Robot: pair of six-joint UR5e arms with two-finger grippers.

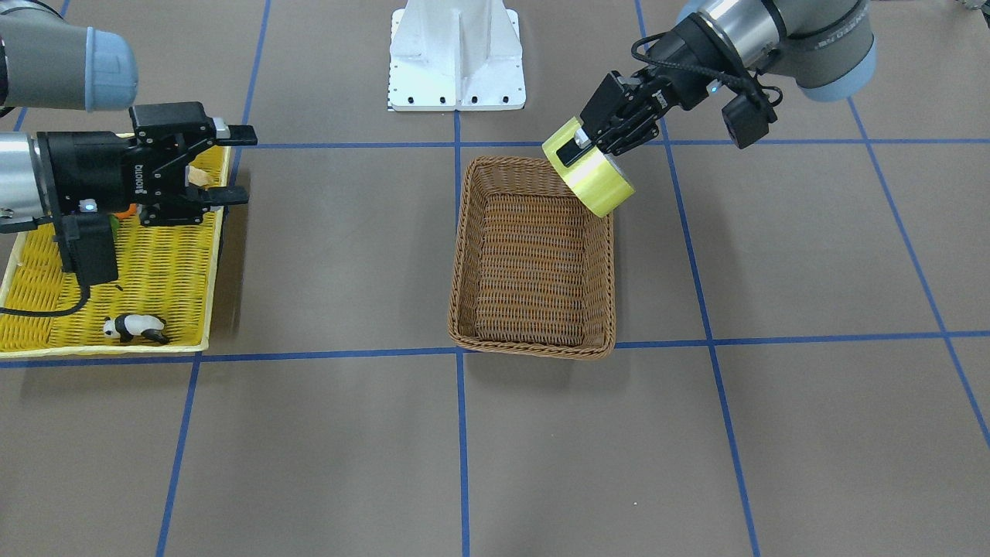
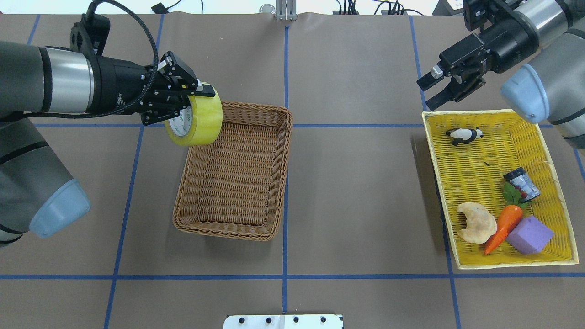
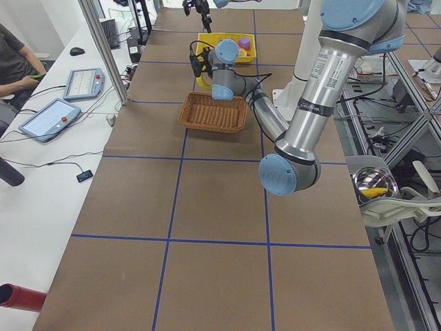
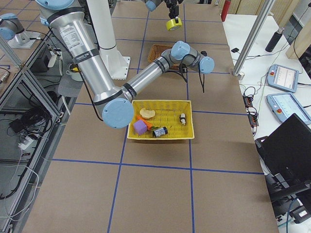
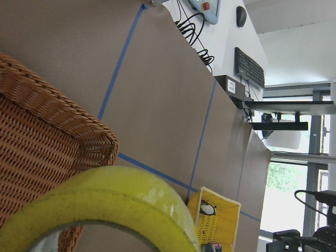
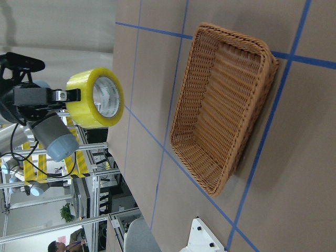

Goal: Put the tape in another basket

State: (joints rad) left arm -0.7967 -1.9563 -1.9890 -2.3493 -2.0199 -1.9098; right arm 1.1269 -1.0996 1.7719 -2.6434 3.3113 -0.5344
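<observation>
My left gripper is shut on the wall of the yellow tape roll and holds it tilted in the air above the far left corner of the brown wicker basket. The basket's inside is bare. In the front-facing view the tape hangs over the basket's corner nearest the robot, held by the left gripper. The left wrist view shows the tape over the basket's rim. My right gripper is open and empty above the far left corner of the yellow tray.
The shallow yellow tray at the right holds a panda figure, a small can, a carrot, a croissant and a purple block. A white mount stands at the robot's side.
</observation>
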